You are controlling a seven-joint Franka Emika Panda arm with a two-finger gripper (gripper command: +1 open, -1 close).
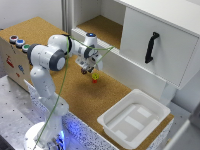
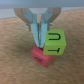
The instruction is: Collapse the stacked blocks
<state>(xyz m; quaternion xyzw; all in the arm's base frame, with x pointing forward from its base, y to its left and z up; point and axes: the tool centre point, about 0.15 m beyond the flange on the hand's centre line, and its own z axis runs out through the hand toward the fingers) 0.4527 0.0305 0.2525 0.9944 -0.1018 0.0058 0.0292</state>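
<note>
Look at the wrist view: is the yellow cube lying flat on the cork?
No, the yellow cube sits atop the red cube, beside the gripper.

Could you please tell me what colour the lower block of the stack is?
The lower block is red, seen best in the wrist view.

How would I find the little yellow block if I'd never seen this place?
Look at the brown cork tabletop in front of the white cabinet. Near its middle, just under the robot's tool, sit two tiny cubes. The yellow block is the greenish-yellow one with dark markings, perched on the red block.
</note>
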